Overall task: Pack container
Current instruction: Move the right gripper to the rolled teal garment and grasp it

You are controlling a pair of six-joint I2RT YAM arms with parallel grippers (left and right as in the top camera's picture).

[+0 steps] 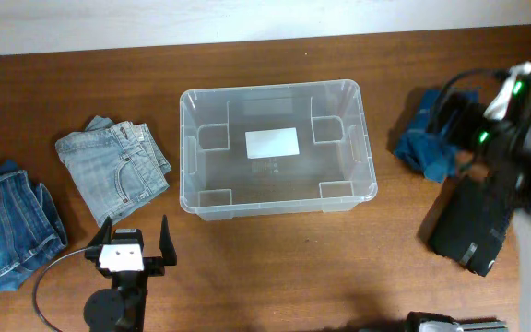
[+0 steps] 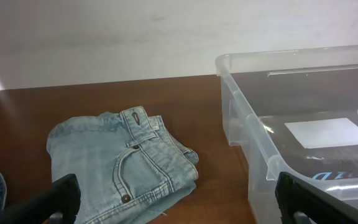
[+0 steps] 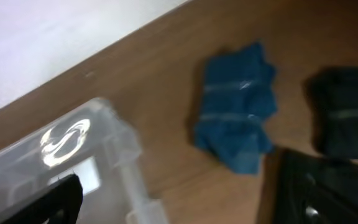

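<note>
Container (image 1: 270,89) sits at the middle of the tabletop (image 1: 275,272), empty. It's clear rigid plastic with rounded corners, a lipped rim and a white label on the floor. Left pincer (image 1: 135,231) is spread wide near the front edge, facing folded light-wash jeans (image 1: 113,171). Right pincer (image 3: 176,180) is also apart, over a crumpled blue cloth (image 1: 427,138) by the right edge; the view is blurred, probably a garment. Nothing is held, so I'd call this the first pick. Bite deep across the thick denim stack, clear the rim, lay it flat in a corner.

- The container (image 1: 277,199): large clear plastic tub, rectangular, with rounded corners and a rimmed lip.
- Upright and open-topped at mid-table, white label on its bottom.
</note>
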